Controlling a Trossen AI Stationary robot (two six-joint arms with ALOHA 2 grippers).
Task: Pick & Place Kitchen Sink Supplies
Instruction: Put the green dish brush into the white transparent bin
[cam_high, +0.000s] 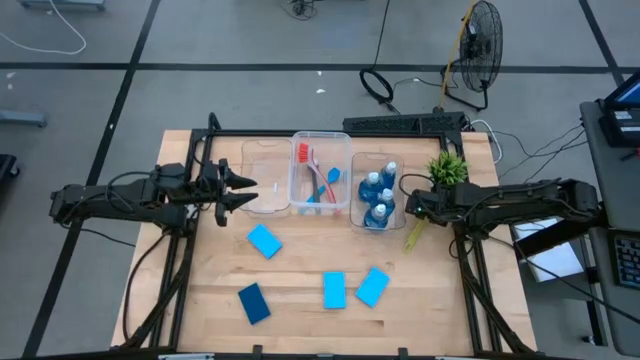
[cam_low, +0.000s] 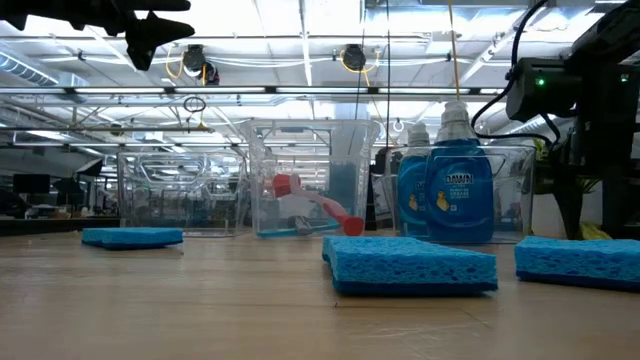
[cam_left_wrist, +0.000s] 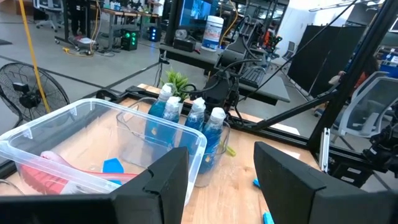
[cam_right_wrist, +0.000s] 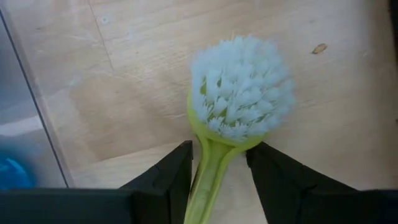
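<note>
1. Only the right wrist view shows us the right gripper (cam_right_wrist: 214, 165) with its fingers on either side of the yellow-green brush's (cam_right_wrist: 239, 106) handle, bristles up, over the table (cam_right_wrist: 124, 62).
2. From above, we see four sponges (cam_high: 334, 289) nearest, the bottles (cam_high: 379, 198) binned beyond.
3. The left gripper (cam_left_wrist: 221, 171) hovers empty, half open, above the bins (cam_left_wrist: 93, 134).
</note>
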